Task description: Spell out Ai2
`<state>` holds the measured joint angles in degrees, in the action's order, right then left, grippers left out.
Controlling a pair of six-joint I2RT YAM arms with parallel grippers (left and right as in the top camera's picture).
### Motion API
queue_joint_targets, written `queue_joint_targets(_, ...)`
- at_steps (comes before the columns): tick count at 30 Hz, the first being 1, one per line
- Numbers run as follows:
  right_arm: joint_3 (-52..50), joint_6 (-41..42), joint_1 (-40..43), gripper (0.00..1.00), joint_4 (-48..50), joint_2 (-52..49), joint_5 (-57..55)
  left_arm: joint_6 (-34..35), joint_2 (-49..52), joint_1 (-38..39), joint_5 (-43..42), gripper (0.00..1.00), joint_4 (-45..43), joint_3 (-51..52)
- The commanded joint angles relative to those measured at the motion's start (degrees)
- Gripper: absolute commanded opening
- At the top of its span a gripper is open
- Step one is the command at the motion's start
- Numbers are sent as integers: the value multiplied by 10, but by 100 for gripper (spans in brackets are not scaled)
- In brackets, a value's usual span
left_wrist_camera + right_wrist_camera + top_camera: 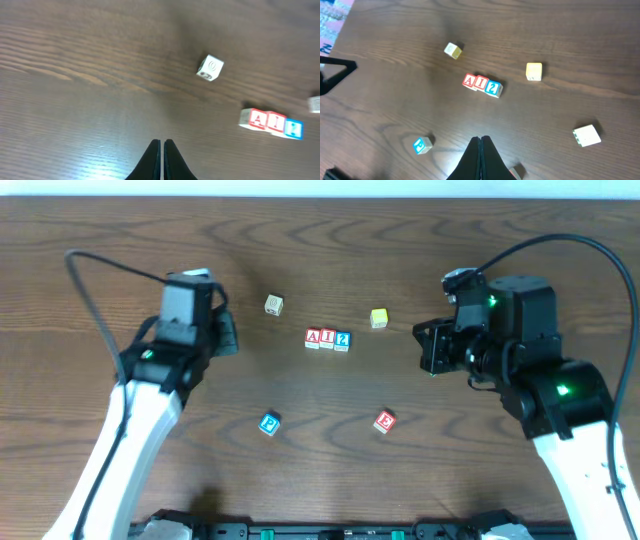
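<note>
Ai2 is sitting spelled out near the middle of the tabletop (320,480), slightly toward its far edge: the A cube (313,338), the I cube (327,339) and the 2 cube (342,341) are lying in one row, side by side and touching, letters facing up. The left gripper (162,145) is hanging over bare wood toward the left edge, its fingers pressed together and gripping nothing. The right gripper (480,142) is hanging toward the right edge, also closed tight on nothing. A tan cube (274,304) and a yellow cube (378,318) are resting on the far side of the row, one to each side. The teal P cube (269,423) and the red E cube (385,421) are lying apart, nearer the front edge.
</note>
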<state>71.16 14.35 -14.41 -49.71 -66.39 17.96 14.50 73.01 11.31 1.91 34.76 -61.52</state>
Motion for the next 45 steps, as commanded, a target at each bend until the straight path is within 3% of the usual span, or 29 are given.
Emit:
queue_joint_targets(1, 7, -29, 1, 1, -16, 43, 16, -30, -57, -8, -21, 6, 30, -3)
queue_joint_targets(2, 7, -33, 1, 1, -22, 56, 16, -30, -75, -8, -21, 8, 41, -3)
queue_joint_targets(3, 7, -33, 1, 13, -28, 68, 16, -29, -91, -8, -21, 21, 49, -3)
queue_joint_targets(4, 7, -33, 1, 41, -33, 81, 16, -27, -104, -8, -22, 45, 54, -3)
queue_joint_targets(5, 7, -33, 1, 68, -39, 90, 16, -25, -113, -8, -24, 58, 57, -3)
queue_joint_targets(6, 7, -33, 1, 96, -45, 100, 16, -25, -124, -8, -30, 95, 58, -3)
queue_joint_targets(7, 7, -32, 1, 99, -53, 111, 16, -24, -135, -8, -36, 95, 59, -3)
queue_joint_targets(16, 7, -22, 1, 99, -128, 187, 11, -25, -178, -8, -47, 95, 88, -3)
queue_joint_targets(35, 7, -22, 1, 99, -168, 188, 5, -25, -170, -8, -47, 95, 105, -3)
queue_joint_targets(37, 7, -22, 1, 99, -168, 188, 5, -57, -170, -8, -4, 95, 121, -3)
queue_joint_targets(41, 7, -22, 1, 99, -168, 188, 5, -62, -197, -8, 40, 95, 162, -3)
queue_joint_targets(45, 7, -22, 1, 99, -168, 188, 5, -70, -289, -22, 47, 95, 202, -2)
